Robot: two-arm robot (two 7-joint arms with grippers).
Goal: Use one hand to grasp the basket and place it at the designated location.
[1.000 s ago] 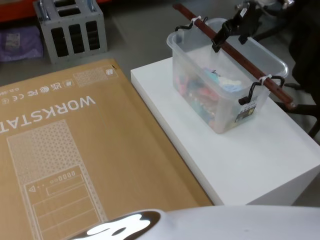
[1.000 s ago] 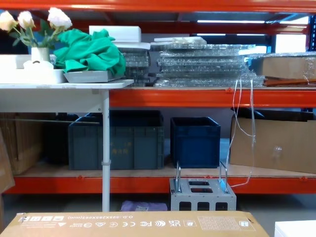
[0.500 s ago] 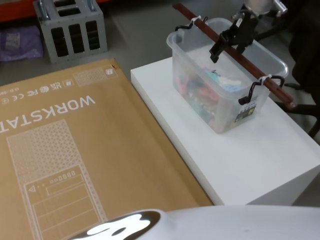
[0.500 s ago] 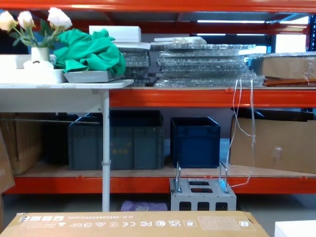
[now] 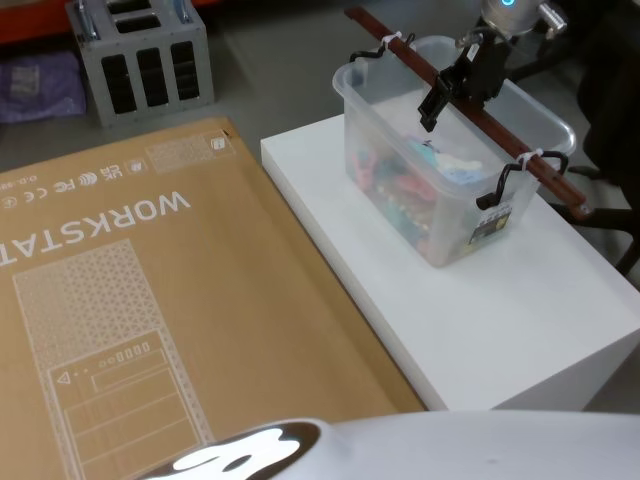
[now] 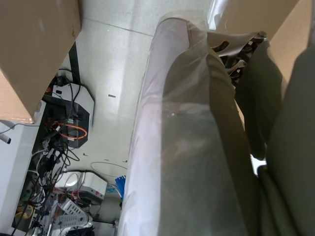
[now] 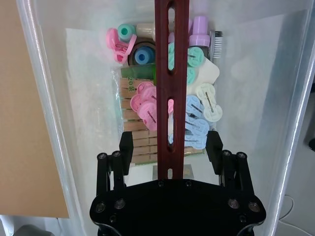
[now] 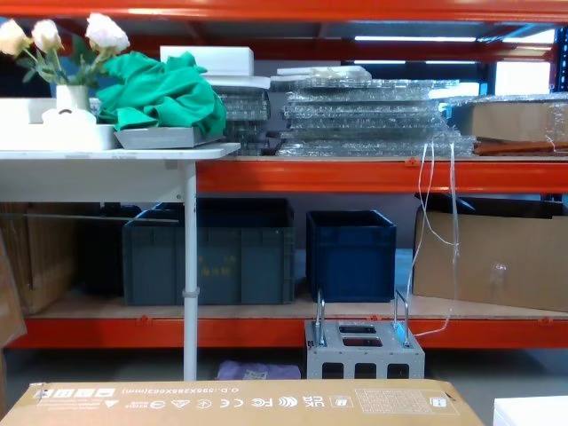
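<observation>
The basket is a translucent whitish tub holding coloured pegs, standing on a white pedestal at the right of the head view. A reddish-brown bar handle crosses its top, tied on with black hooks. My right gripper hangs over the bar's middle. In the right wrist view the right gripper is open, one black finger on each side of the handle, with the basket's rim alongside. My left arm stays parked low beside my body.
A large flat cardboard box printed WORKSTATION lies left of the pedestal, close to its edge. A grey metal box with holes stands on the floor behind it. Dark blue crates sit on the orange shelving ahead.
My right gripper has come down and slightly left, from above the basket's far rim to straddling the bar handle. The basket has not moved.
</observation>
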